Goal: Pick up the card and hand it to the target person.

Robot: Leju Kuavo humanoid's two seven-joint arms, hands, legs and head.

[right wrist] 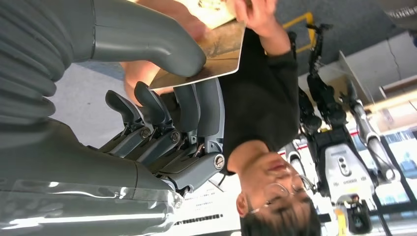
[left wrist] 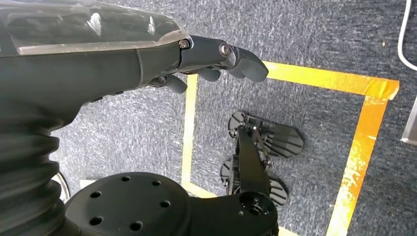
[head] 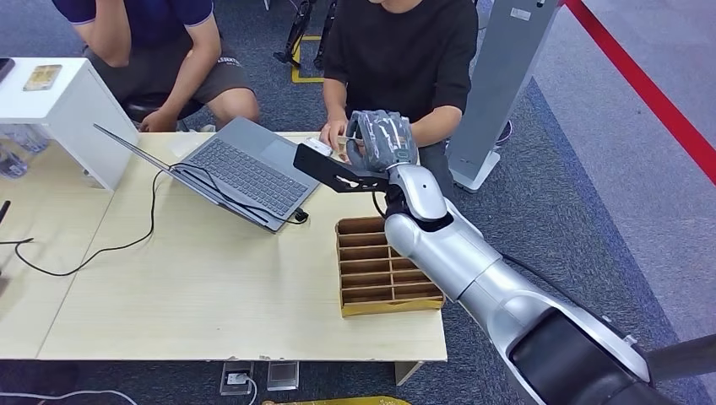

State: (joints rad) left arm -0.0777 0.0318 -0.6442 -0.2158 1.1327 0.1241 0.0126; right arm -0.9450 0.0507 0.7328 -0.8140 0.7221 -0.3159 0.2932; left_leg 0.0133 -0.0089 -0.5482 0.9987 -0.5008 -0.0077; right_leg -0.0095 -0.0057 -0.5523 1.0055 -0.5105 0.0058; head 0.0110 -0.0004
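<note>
Glossy card (right wrist: 216, 54) sits pinched in your right hand (head: 382, 139) at the tabletop's far edge; the person's hand (right wrist: 255, 14) has it, so loosen your fingers.

The setting is presenting as a robotics lab or test area. A light wooden table (head: 211, 287) is carrying an open laptop (head: 241, 173). Grey carpet (head: 574, 194) is bearing red tape (head: 650, 93) and yellow tape (left wrist: 361, 147) markings. Another humanoid robot (right wrist: 339, 162) is standing behind.

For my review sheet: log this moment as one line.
phase: handover | right hand pinches card | person's hand touches card | left hand hangs idle
</note>
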